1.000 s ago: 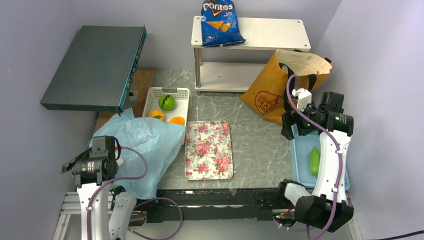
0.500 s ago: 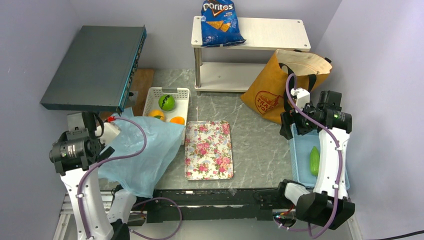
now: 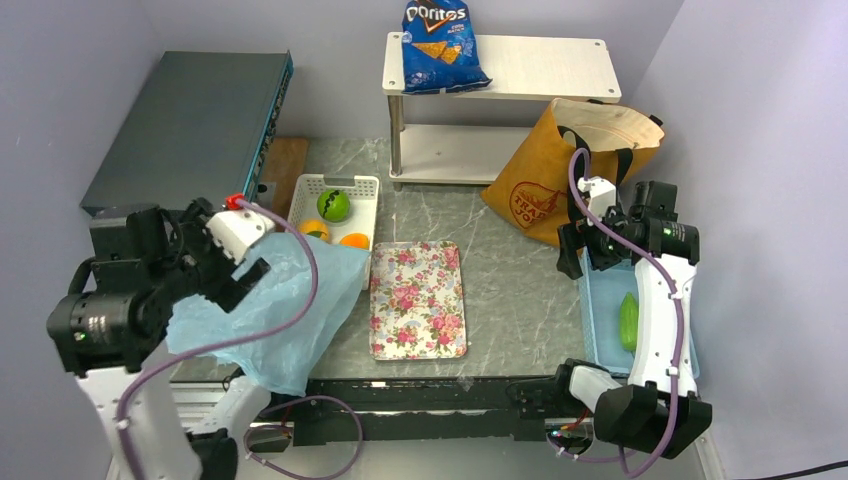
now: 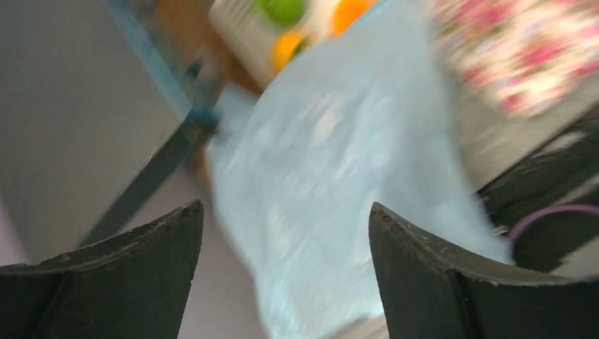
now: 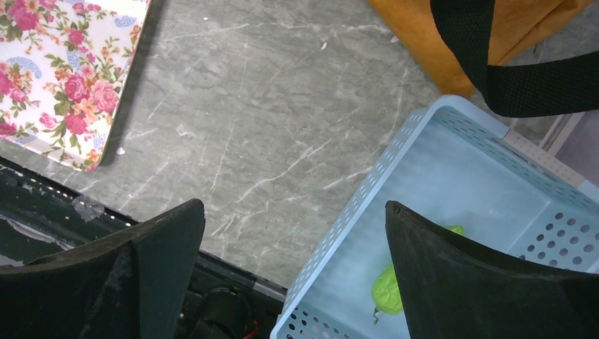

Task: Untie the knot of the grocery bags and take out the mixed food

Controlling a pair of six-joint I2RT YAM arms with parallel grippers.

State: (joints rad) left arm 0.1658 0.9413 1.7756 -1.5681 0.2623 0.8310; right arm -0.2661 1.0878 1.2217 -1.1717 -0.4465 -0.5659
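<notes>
The light-blue plastic bag (image 3: 295, 300) lies flat and slack at the table's near left; it shows blurred in the left wrist view (image 4: 339, 162). My left gripper (image 3: 240, 272) is open and empty, raised above the bag's left side. The orange-tan tote (image 3: 545, 175) leans at the back right with loose black straps (image 5: 537, 85); I see no knot. My right gripper (image 3: 573, 250) is open and empty above the blue basket's back-left corner. A long green vegetable (image 5: 387, 289) lies in that basket. A green fruit (image 3: 333, 205) and orange fruits (image 3: 353, 240) sit in a white basket.
A floral tray (image 3: 417, 298) lies mid-table. The blue basket (image 5: 367, 191) sits at the right edge and the white basket (image 3: 305, 190) behind the plastic bag. A white shelf (image 3: 540, 65) carries a blue Doritos bag (image 3: 440, 45). A dark grey flat box (image 3: 190, 130) stands at the back left.
My left arm has risen and swung from the near-left corner to above the plastic bag's left side. My right gripper has barely moved.
</notes>
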